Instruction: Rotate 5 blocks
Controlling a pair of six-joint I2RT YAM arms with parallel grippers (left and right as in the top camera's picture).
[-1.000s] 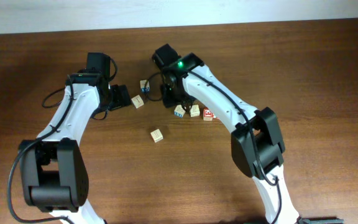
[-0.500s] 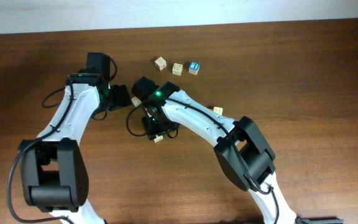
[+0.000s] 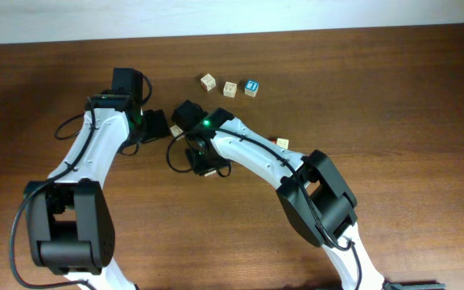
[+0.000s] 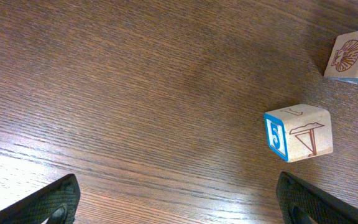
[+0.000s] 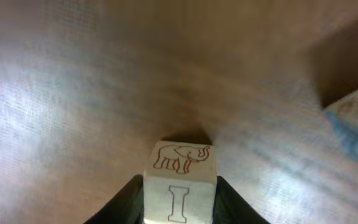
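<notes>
Currently the right jaws are clamped on a block (image 5: 180,163) showing an elephant and an I; the left jaws stand wide apart above the table (image 4: 104,93).

The overhead camera looks straight down on the whole table (image 3: 393,97) from far away. Each wrist camera looks down from very near at a small patch of this same table.

Right wrist view: elephant block (image 5: 180,177) cut by bottom edge; blurred block (image 5: 353,121) cropped at right. Left wrist view: shell block (image 4: 352,56) cropped at right.
</notes>
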